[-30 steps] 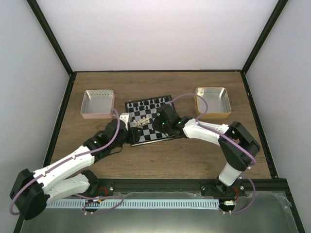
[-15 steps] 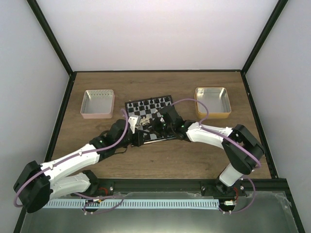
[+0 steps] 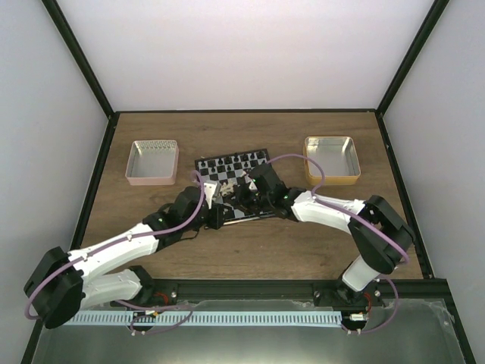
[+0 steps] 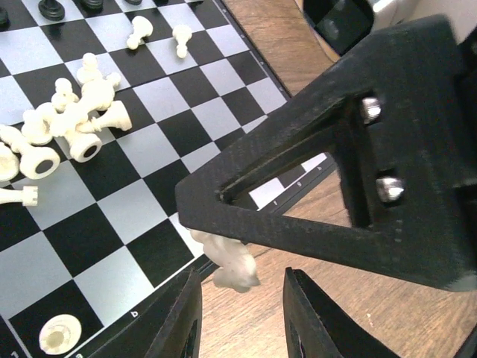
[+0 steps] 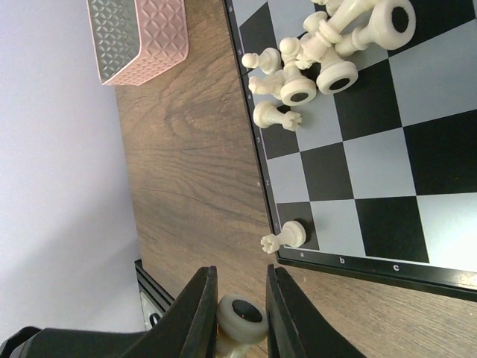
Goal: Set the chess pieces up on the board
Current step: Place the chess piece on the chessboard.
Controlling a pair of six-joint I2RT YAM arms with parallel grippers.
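The board (image 3: 227, 173) lies mid-table with a heap of fallen cream-white chess pieces (image 4: 71, 123) on its left half, the same heap (image 5: 328, 45) showing in the right wrist view. One cream rook (image 5: 287, 237) stands on the near corner square. My right gripper (image 5: 240, 270) is shut on a cream piece (image 5: 240, 319) just off the board's near edge. In the left wrist view that held piece (image 4: 232, 267) hangs under the right gripper's black finger. My left gripper (image 4: 242, 277) is under it, jaws apart on either side, not touching it.
Black figures (image 3: 235, 161) line the board's far row. A pink tray (image 3: 154, 161) sits to the board's left and a gold tray (image 3: 331, 159) to its right. Both wrists (image 3: 227, 203) crowd together over the board's near edge.
My left arm has reached in toward the board's near edge and its jaws have narrowed. My right gripper has shifted slightly toward the near-left with its piece.
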